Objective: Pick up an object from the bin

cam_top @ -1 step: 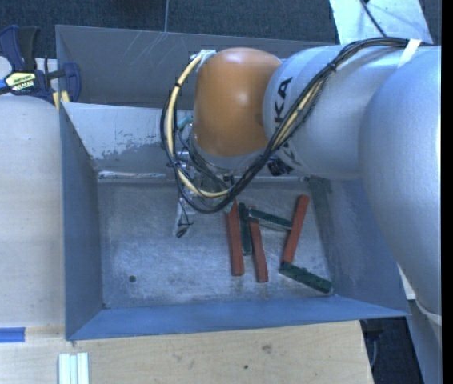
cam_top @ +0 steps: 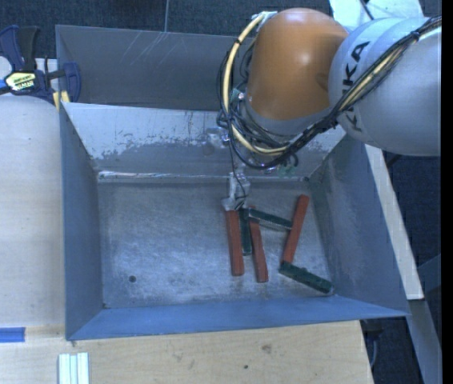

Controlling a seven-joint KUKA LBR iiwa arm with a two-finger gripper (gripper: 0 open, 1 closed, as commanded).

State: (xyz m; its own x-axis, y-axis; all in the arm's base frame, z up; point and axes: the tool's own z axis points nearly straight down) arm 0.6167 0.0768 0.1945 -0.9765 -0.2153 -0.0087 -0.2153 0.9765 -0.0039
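Several slim sticks, red-brown and dark green, lie crossed in a loose cluster toward three o'clock on the floor of the bin (cam_top: 146, 238). The gripper (cam_top: 238, 197) stands at the cluster's twelve o'clock end, over the top of the nine o'clock-most red-brown stick (cam_top: 234, 246). A dark green stick (cam_top: 271, 218) runs off toward four o'clock beside it. Whether the gripper is open or closed cannot be told; nothing is seen held. Judgement: it is placed at a stick's free end while the middles lie side by side.
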